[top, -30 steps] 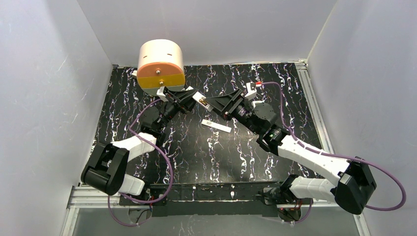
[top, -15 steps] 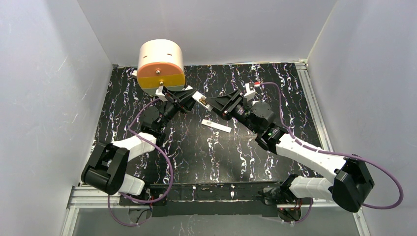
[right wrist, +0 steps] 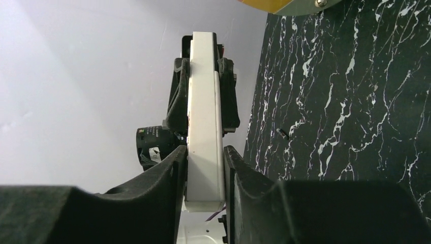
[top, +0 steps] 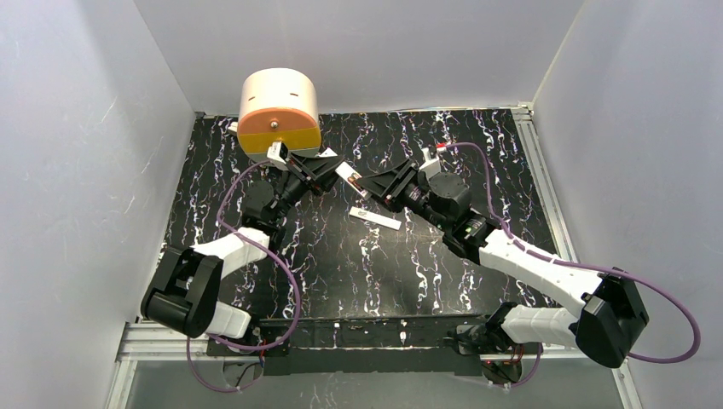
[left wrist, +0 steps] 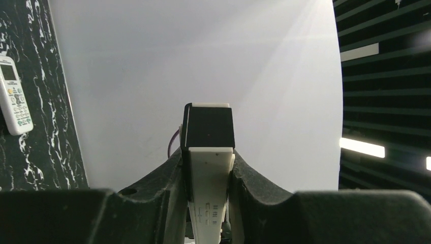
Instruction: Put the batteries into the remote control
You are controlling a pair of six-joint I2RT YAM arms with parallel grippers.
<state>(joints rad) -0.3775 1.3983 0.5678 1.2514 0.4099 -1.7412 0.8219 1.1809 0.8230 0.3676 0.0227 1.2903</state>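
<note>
The white remote control (top: 375,218) lies flat on the black marbled table, below and to the right of both grippers. Its display and buttons show in the left wrist view (left wrist: 12,96). My left gripper (top: 331,170) and right gripper (top: 362,181) meet tip to tip above the table. The left one is shut on one end of a white bar (top: 346,174), and the right one is partly open at the other end. The bar sits between the left fingers (left wrist: 208,173) and the right fingers (right wrist: 204,127). I see copper-orange batteries on it in the top view.
A cream and orange round container (top: 277,111) stands at the back left, close behind the left gripper. A small all-black bit (right wrist: 283,134) lies on the table. White walls close in the table on three sides.
The right gripper, partly open at the white bar, has moved slightly down. The remote on the table has not moved.
</note>
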